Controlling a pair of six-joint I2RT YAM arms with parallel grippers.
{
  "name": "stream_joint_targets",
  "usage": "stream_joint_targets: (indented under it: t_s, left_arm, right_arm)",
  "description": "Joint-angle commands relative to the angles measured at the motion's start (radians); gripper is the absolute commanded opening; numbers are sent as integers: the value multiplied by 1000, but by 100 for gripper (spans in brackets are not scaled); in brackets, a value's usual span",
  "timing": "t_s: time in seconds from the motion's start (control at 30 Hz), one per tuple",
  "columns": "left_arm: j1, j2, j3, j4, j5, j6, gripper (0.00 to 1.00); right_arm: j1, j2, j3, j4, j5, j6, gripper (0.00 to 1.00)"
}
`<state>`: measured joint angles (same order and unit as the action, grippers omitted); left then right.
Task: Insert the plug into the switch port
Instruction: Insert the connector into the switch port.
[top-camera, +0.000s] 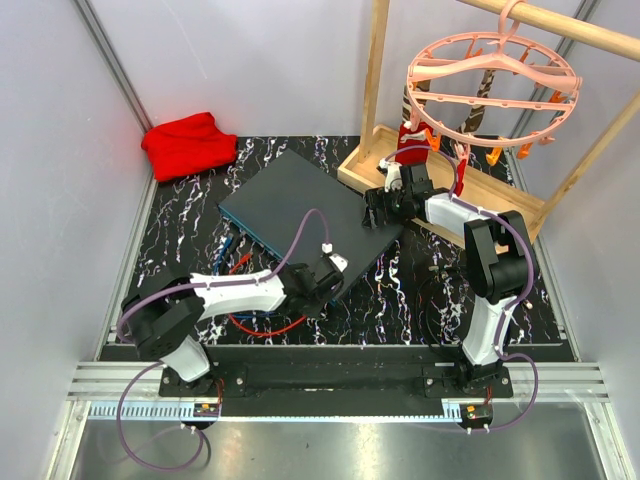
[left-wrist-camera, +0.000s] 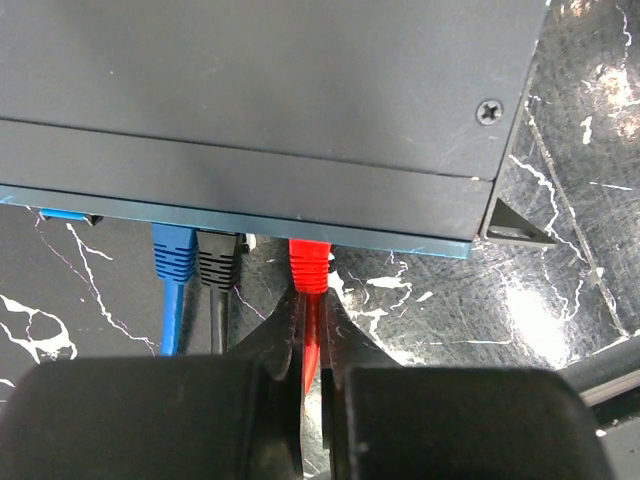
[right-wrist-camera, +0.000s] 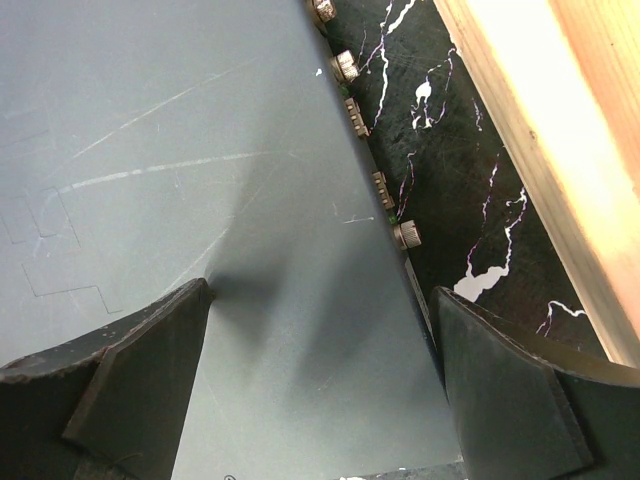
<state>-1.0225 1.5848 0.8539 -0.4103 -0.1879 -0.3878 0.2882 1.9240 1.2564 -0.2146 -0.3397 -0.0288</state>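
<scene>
Dark grey switch (top-camera: 300, 205) lies flat; red plug (left-wrist-camera: 309, 266) against its teal front edge.

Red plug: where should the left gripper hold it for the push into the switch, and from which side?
Grip the ribbed boot of the red plug, not the thin cord behind it, which would likely buckle. Come from the table side, square to the switch front edge. The left gripper is shut on the cord just behind the boot; the black plug crowds one side.
</scene>
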Motion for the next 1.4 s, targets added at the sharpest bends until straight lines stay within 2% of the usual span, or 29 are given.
stream_joint_targets:
  t_s: [0.0,0.03,0.13,0.17,0.27,0.3,0.37,0.4,0.5,0.63,0.8,0.93,1.03,1.17,1.2,1.27,1.37]
  left_arm:
    - [19,29,83,252,36,6,0]
    - [21,29,80,246,42,7,0]
    - [21,-9,36,238,53,-16,8]
    - [19,-47,1,238,56,-20,16]
    - [21,-132,-58,228,64,-39,30]
    - [21,-153,-68,210,61,-39,38]
    - [21,-213,-90,185,50,-40,46]
    - [19,-236,-96,165,45,-40,54]
    - [22,-339,-118,140,31,-37,68]
    - [32,-507,-118,91,7,-8,82]
    - [111,-692,-76,-11,-18,78,90]
    - [179,-847,-35,-51,-42,220,93]
    - [197,-919,-27,-47,-109,309,93]
    - [202,-979,-108,33,-203,382,92]
    - [203,-982,-121,41,-212,382,92]
    - [202,-990,-154,63,-216,382,92]
    - [203,-994,-188,88,-196,382,91]
  right_arm:
    - [62,1,-55,-158,-127,47,93]
    - [62,-3,-55,-160,-121,49,94]
    - [63,-25,-48,-160,-64,59,95]
    - [62,-40,-46,-160,-26,66,96]
    - [62,-88,-37,-173,57,75,98]
    - [62,-100,-31,-180,77,78,99]
    - [62,-147,-31,-201,125,85,100]
    - [60,-163,-37,-209,142,89,100]
    - [62,-238,-61,-250,211,119,100]
    - [60,-357,-120,-351,313,200,100]
    - [45,-532,-225,-479,418,383,97]
    - [9,-629,-324,-552,478,536,92]
    - [-29,-687,-412,-543,476,641,83]
    - [-63,-717,-505,-490,470,742,67]
    - [-78,-720,-535,-477,472,753,55]
    - [-92,-712,-560,-434,469,774,46]
    - [-106,-668,-586,-394,464,785,44]
